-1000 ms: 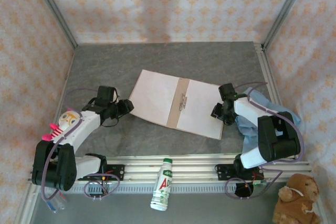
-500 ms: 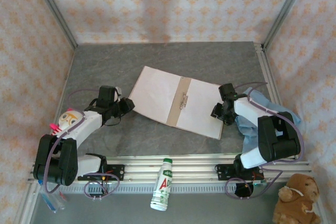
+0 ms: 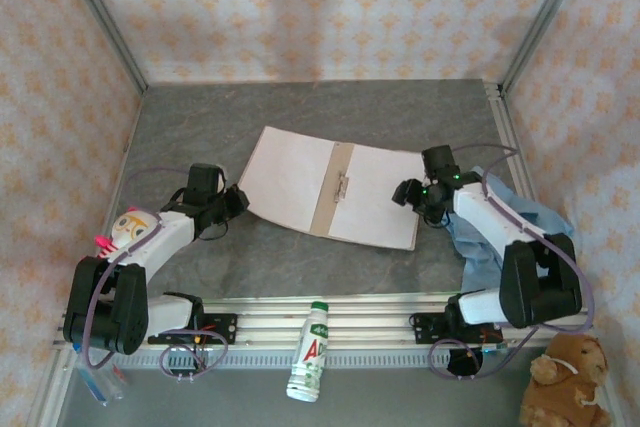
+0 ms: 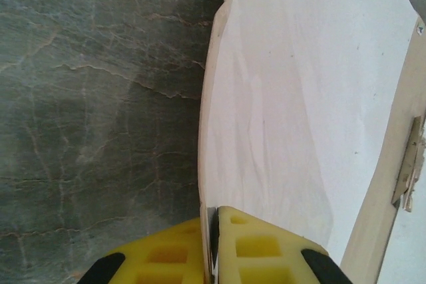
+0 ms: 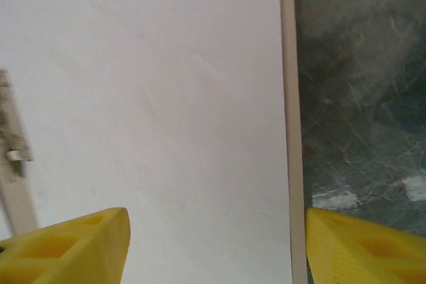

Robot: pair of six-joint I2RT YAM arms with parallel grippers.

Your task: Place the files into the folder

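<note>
The folder (image 3: 336, 187) lies open on the desk (image 3: 200, 127), no files on either face. The left end effector (image 4: 213, 221) pinches its left edge. The right end effector (image 5: 213, 231) is spread over its right edge.

The bottom edge of the left wrist view cuts off the fingers of the left pincer (image 4: 213, 216); its right edge cuts the fastener (image 4: 409, 164). In the top view, the right arm hides part of the blue cloth (image 3: 545, 217), and the plush toy (image 3: 565, 382) is cropped.
</note>
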